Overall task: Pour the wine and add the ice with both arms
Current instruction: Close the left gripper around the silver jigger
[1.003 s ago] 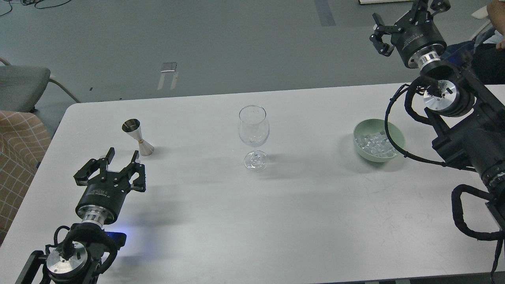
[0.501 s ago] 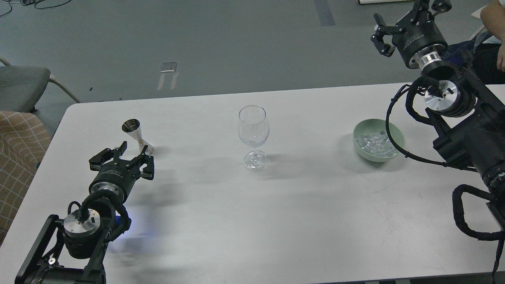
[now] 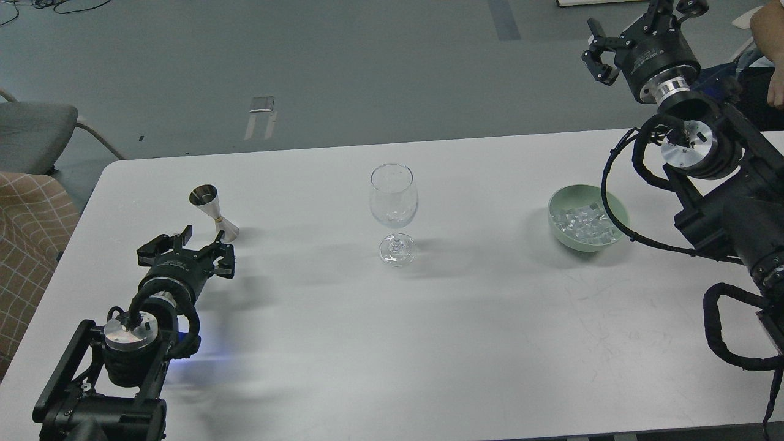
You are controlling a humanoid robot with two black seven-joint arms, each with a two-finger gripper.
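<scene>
A clear stemmed glass (image 3: 394,211) stands upright at the table's middle. A steel jigger (image 3: 214,211) stands at the left; whether it holds wine cannot be seen. A pale green bowl (image 3: 620,211) at the right holds a heap of clear ice cubes (image 3: 582,224). My left gripper (image 3: 188,240) is open and empty, low over the table just below and left of the jigger. My right gripper (image 3: 637,27) is open and empty, raised high beyond the table's far edge, above and behind the bowl.
The white table (image 3: 380,343) ends at a rounded far-left corner. A grey chair (image 3: 33,131) and a checked cushion (image 3: 27,245) stand at the left. A person's arm (image 3: 768,24) shows at the top right. A black cable (image 3: 612,202) loops over the bowl's right rim.
My left arm moved forward and lowered, bringing its open gripper closer to the jigger. My right gripper drifted slightly up and right. Glass, jigger and bowl stayed put.
</scene>
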